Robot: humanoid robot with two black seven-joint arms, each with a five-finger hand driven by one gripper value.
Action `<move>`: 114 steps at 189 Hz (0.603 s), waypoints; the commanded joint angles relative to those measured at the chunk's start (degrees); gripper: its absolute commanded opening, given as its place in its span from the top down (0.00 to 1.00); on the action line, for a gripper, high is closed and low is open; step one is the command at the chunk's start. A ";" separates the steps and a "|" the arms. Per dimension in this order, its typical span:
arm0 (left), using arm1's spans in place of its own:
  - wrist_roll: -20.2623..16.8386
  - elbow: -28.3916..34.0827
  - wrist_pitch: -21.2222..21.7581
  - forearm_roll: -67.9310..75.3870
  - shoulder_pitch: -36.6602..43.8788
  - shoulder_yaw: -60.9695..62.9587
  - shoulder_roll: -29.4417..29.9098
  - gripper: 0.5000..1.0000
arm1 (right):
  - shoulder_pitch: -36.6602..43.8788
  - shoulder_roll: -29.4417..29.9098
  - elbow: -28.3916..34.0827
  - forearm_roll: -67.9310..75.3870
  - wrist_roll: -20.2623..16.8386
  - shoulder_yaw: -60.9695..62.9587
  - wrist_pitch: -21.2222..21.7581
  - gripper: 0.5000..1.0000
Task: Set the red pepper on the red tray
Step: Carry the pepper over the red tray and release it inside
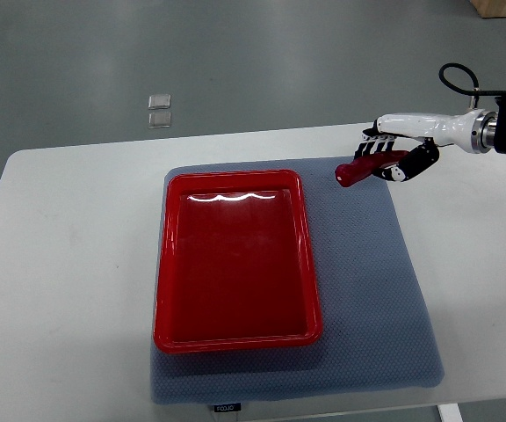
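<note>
the right hand [395,158] comes in from the right side of the picture on a white arm [429,125]. its black and white fingers [378,146] are curled around a red pepper [365,169]. the pepper is long and dark red, and its free end points to the left and sticks out past the fingers. the other end is hidden inside the hand, so the stem cannot be seen. the pepper is held up in the air over the far right corner of a blue-grey mat [367,299].

the red tray [167,264] lies flat on the left half of the mat. it is a long box shape with a low rim all around, and light shines on its far edge. nothing lies inside it. the pepper is off to the right of the tray's far right corner, near it but not over it.

the mat lies on a white tabletop [68,264]. there is a small label [226,408] on the near edge of the mat. two little clear squares [159,110] sit on the grey floor [235,61] past the tabletop. the left hand does not show.
</note>
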 commanded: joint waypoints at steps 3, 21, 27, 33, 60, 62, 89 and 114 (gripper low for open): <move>0.00 0.00 0.00 -0.01 0.00 -0.01 0.00 0.00 | 0.69 0.54 0.29 0.26 -0.26 -0.01 0.19 1.00; 0.00 0.00 0.00 -0.01 0.00 -0.01 0.00 0.00 | 2.09 5.46 -0.50 0.34 -0.52 -0.36 0.45 1.00; 0.00 0.00 0.00 -0.01 0.00 -0.01 0.00 0.00 | 2.27 6.34 -0.77 0.43 -0.52 -0.53 0.45 1.00; 0.00 0.00 0.00 -0.01 0.00 -0.01 0.00 0.00 | 2.53 7.83 -1.38 0.43 -0.52 -0.80 0.45 1.00; 0.00 0.09 -0.08 -0.01 0.00 -0.09 0.00 0.00 | 3.50 17.58 -6.21 0.17 -0.61 -1.68 -0.34 1.00; 0.00 0.09 0.00 -0.01 0.00 -0.09 0.00 0.00 | 3.59 18.29 -6.65 0.17 -0.61 -1.94 -0.34 1.00; 0.00 0.26 0.00 -0.01 0.00 -0.09 0.00 0.00 | 4.29 25.85 -12.54 -0.10 -0.61 -4.75 -0.60 1.00; 0.00 0.26 0.00 -0.01 0.09 -0.09 0.00 0.00 | 3.50 31.04 -16.32 -0.71 -0.52 -5.63 -1.04 1.00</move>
